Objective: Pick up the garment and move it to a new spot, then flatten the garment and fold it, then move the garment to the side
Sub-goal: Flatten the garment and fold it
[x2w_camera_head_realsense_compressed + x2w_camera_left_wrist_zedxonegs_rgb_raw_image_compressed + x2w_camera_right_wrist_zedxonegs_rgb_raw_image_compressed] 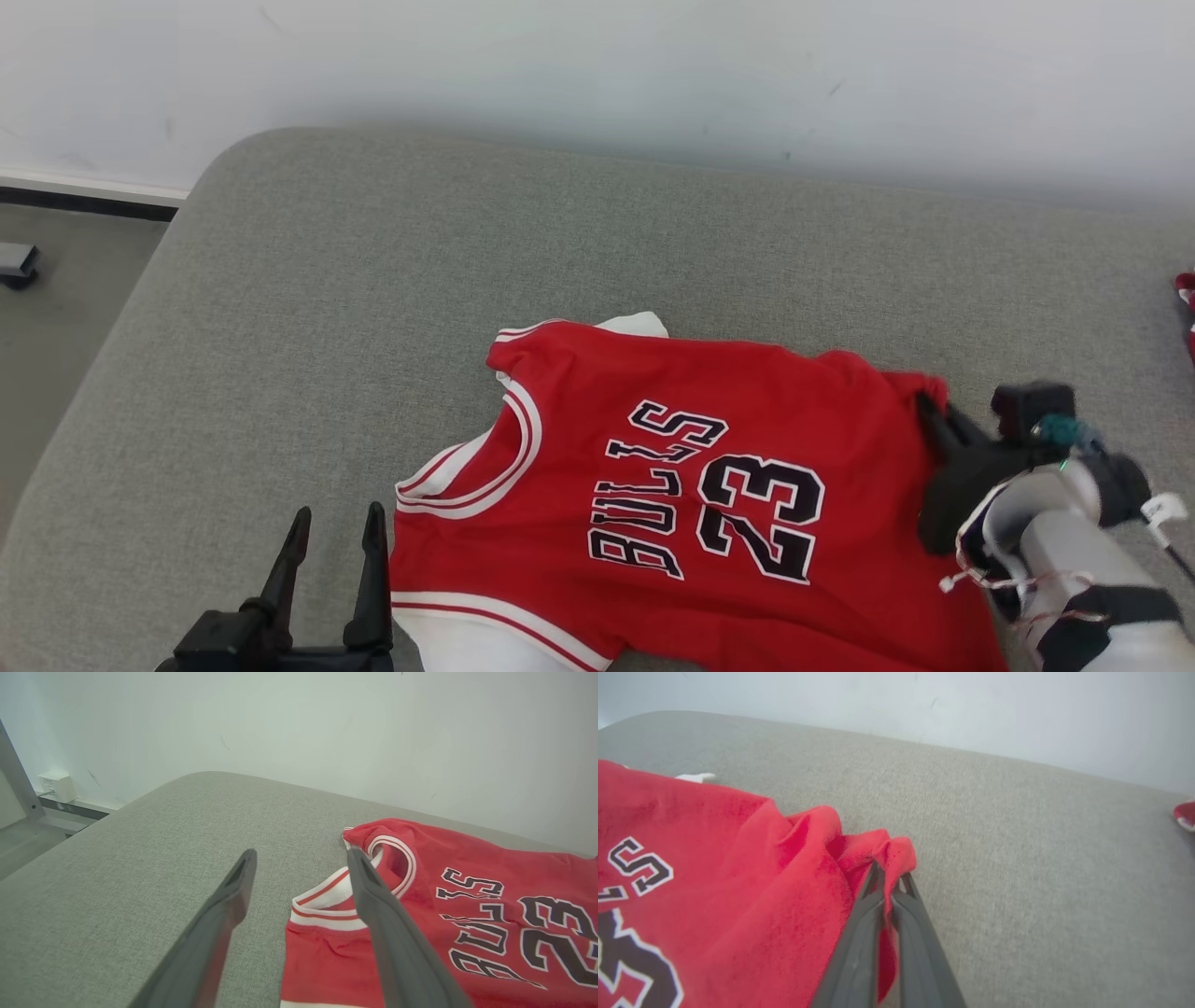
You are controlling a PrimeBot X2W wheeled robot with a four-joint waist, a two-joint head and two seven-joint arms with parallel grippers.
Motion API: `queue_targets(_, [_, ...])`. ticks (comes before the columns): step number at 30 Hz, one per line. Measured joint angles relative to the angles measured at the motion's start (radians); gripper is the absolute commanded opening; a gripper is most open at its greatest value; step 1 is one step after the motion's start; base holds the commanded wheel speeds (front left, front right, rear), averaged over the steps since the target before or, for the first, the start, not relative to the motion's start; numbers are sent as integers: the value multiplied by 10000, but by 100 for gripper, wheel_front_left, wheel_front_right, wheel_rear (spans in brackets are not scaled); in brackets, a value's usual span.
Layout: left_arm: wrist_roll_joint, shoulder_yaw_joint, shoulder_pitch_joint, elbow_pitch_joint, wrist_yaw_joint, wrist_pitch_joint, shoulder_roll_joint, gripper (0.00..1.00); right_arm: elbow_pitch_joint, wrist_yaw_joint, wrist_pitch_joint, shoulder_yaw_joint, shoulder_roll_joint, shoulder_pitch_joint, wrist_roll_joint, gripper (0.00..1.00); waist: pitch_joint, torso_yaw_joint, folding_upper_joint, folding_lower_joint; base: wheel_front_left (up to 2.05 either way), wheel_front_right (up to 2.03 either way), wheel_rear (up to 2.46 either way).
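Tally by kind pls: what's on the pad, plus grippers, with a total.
Red Bulls jersey: 1
Red-and-white item, cut off at the pad's right edge, kind unclear: 1
Grippers: 2 (left gripper, jaws open; right gripper, jaws shut on the jersey's corner)
Grey padded surface: 1
Total: 5

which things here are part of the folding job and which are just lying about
Job: red jersey; right gripper, shut on its corner; left gripper, open beside it; grey cushion.
Lying about: red cloth at the cushion's right edge; white wall box.
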Motion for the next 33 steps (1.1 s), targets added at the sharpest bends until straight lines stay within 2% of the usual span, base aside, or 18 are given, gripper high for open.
queue_targets(4, [-6,-52,-105,17,0,0,-4,100,-50,0,-385,17,-560,-1045,-2,0,43,-47,0,0,0,0,0])
queue_targets(10, [-54,-178,-123,29,0,0,-2,100,88,0,-330,119,-1158,-2582,-10,0,98,15,0,0,0,0,0])
queue_targets(16, [-188,-449,-302,75,0,0,-2,100,755,0,-71,221,-1461,-3772,-186,0,236,214,0,-1,0,0,0])
queue_targets(17, [-196,-479,-334,84,-2,0,-4,100,941,0,12,272,-1463,-3863,-207,76,260,252,0,0,0,0,0])
queue_targets(18, [-199,-497,-352,105,-2,0,-4,100,1141,0,117,339,-1440,-3921,-211,100,283,282,-1,0,0,0,0])
queue_targets(20, [-221,-518,-360,138,0,0,0,100,1457,0,157,366,-1375,-3970,-211,100,316,327,0,0,0,0,0])
queue_targets(26, [-176,-489,-319,188,-2,0,-4,100,1774,0,-713,443,-1210,-3944,-184,100,129,233,0,0,0,0,0])
queue_targets(33, [113,-98,168,161,-2,0,0,100,1057,0,-1503,391,-1212,-3009,167,100,-357,-209,-1,-3,0,0,0])
